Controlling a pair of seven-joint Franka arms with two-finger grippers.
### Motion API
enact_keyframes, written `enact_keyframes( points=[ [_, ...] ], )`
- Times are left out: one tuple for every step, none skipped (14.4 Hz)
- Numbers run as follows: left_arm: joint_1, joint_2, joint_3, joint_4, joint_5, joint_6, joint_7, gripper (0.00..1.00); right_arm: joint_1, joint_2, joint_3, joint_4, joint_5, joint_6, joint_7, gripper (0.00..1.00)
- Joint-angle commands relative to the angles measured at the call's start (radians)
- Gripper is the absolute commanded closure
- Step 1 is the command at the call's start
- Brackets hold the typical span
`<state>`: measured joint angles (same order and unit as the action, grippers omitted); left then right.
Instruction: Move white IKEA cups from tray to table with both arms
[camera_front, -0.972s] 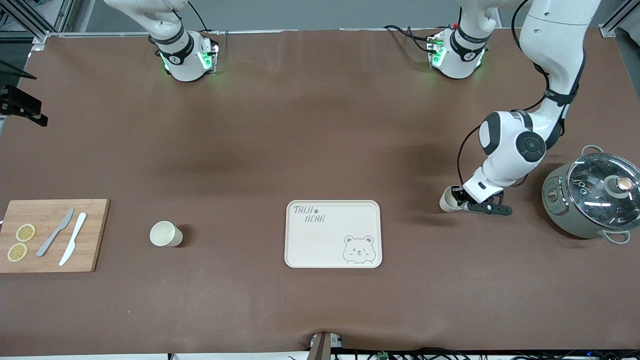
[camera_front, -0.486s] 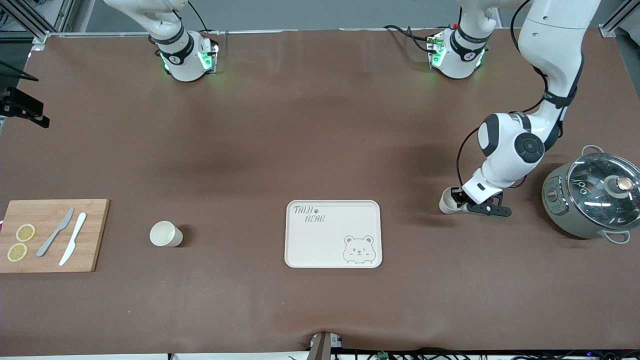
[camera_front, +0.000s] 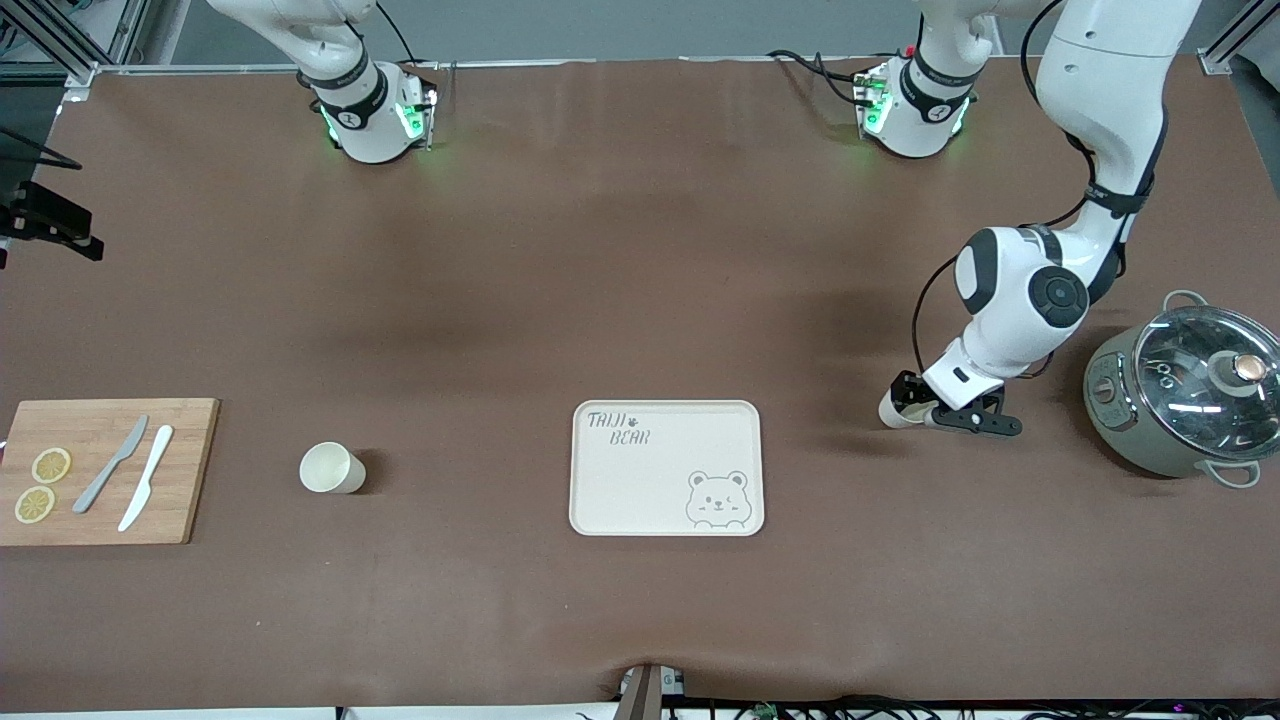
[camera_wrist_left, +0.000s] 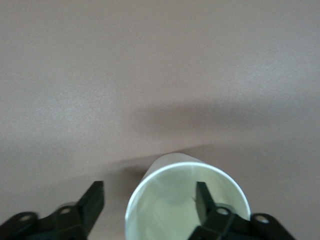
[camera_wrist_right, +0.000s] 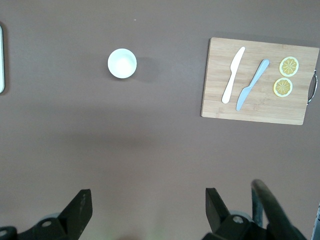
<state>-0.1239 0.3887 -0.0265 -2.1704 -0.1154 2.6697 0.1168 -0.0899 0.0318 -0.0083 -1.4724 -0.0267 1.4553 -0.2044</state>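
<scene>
Moved: the left pincer (camera_front: 912, 400) gripped the rim of one cup a second ago; its fingers have since spread apart, and the arm's elbow has shifted slightly.
Left pincer: low at the cup (camera_front: 893, 408) toward the left arm's end of the desk (camera_front: 640, 250); in the left wrist view one finger (camera_wrist_left: 202, 200) hangs inside the cup's (camera_wrist_left: 186, 200) mouth and the other (camera_wrist_left: 92, 202) stands well outside the wall, so the rim sits between spread fingers with nothing pinched.
That cup: upright on the desk, between the tray (camera_front: 667, 468) and the grey-green pot (camera_front: 1180, 400), in the same spot as before.
Other cup: unmoved, standing upright (camera_front: 330, 468) between the tray and the cutting board (camera_front: 105, 470); also seen from the right wrist (camera_wrist_right: 122, 63).
Right pincer: high over bare desk near the right arm's end, fingers (camera_wrist_right: 80, 210) spread wide and holding nothing; the arm waits, as before.
Tray: bear-printed, bare, unchanged.
Cutting board: carries two knives (camera_front: 130, 475) and two lemon slices (camera_front: 42, 484), unchanged.
</scene>
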Motion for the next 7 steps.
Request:
enact_keyframes(
  points=[
    [0.013, -0.095, -0.004, -0.006, -0.03, -0.111, 0.012, 0.0, -0.008, 0.019, 0.007, 0.015, 0.008, -0.004, 0.01, 0.0],
    [0.018, -0.123, 0.0, 0.006, -0.03, -0.147, 0.012, 0.0, -0.008, 0.019, 0.007, 0.015, 0.008, -0.004, 0.01, 0.0],
    [0.035, -0.146, 0.0, 0.029, -0.03, -0.206, 0.012, 0.0, -0.008, 0.019, 0.007, 0.015, 0.008, -0.004, 0.01, 0.0],
    [0.047, -0.168, 0.0, 0.068, -0.029, -0.282, 0.012, 0.0, -0.008, 0.02, 0.007, 0.015, 0.008, -0.004, 0.01, 0.0],
    [0.056, -0.183, 0.0, 0.122, -0.03, -0.374, 0.011, 0.0, -0.01, 0.025, 0.007, 0.015, 0.007, -0.004, 0.007, 0.0],
    [0.064, -0.197, 0.002, 0.192, -0.03, -0.483, 0.004, 0.0, -0.011, 0.029, 0.007, 0.015, 0.008, -0.004, 0.007, 0.0],
    [0.078, -0.2, 0.002, 0.278, -0.029, -0.599, -0.008, 0.0, -0.013, 0.03, 0.007, 0.015, 0.008, -0.004, 0.007, 0.0]
  ],
)
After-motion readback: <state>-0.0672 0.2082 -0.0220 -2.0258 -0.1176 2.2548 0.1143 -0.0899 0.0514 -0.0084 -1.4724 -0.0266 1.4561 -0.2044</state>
